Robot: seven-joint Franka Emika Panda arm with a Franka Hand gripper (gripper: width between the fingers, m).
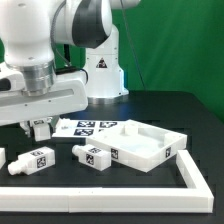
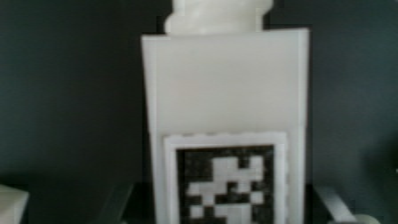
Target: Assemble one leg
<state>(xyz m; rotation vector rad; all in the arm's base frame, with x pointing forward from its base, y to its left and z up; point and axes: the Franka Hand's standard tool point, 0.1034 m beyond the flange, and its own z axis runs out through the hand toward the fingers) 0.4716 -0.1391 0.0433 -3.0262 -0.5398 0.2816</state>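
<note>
My gripper [image 1: 40,128] hangs at the exterior view's left, a little above the table. It is shut on a white leg [image 1: 41,130]. In the wrist view this leg [image 2: 222,90] fills the frame; its black-and-white tag [image 2: 222,182] sits between the fingers [image 2: 320,202], and its threaded tip [image 2: 214,18] points away from the gripper. Two more legs lie on the table below, one [image 1: 38,160] under the gripper and one [image 1: 95,155] to the exterior view's right of it. A third [image 1: 3,158] shows at the left edge.
The large white square panel with a raised rim [image 1: 165,150] lies at the exterior view's right. The marker board [image 1: 88,126] lies behind it. A white bar frame [image 1: 190,178] borders the front of the black table. The robot base [image 1: 100,70] stands at the back.
</note>
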